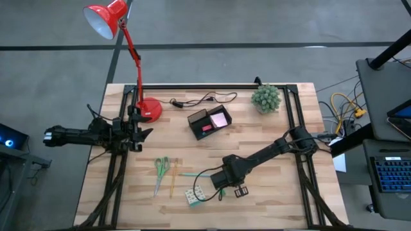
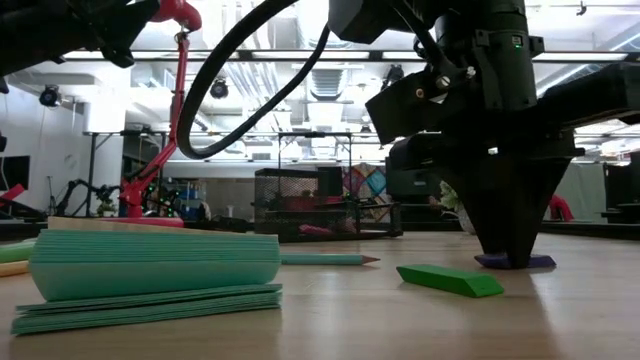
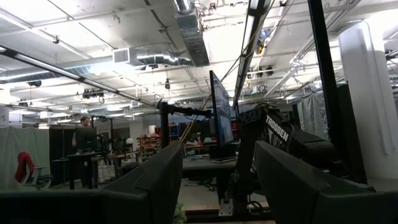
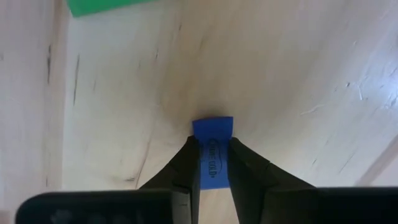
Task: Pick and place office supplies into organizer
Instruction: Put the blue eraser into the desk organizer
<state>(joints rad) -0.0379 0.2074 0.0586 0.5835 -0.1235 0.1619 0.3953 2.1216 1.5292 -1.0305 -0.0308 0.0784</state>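
- Clamped between the two dark fingers (image 4: 186, 171) of the right gripper (image 4: 211, 168): a blue eraser (image 4: 212, 149), flat and rectangular, dark lettering along its top face.
- Jaws drawn in narrow, one pad against each long side of the eraser; far end poking out past the fingertips, underside flat on the wooden table (image 4: 298, 74).
- Seen level across the table: gripper pointing straight down, tips meeting at the eraser's thin blue-violet edge.
- Just beside the jaws: a green eraser (image 2: 449, 280), flat on the wood, apart from the fingers.
- Farther out: a teal pencil (image 2: 325, 259), green-handled scissors (image 1: 160, 171) and a yellow pencil (image 1: 173, 178), all loose on the table.
- Well beyond the jaws: the black organizer (image 1: 209, 122), pink sticky-note pad (image 1: 219, 119) in one compartment, a pink item in the other.
- Far from the eraser, near the red lamp (image 1: 128, 45): left gripper (image 1: 139, 130), raised, fingers partly open, holding nothing.
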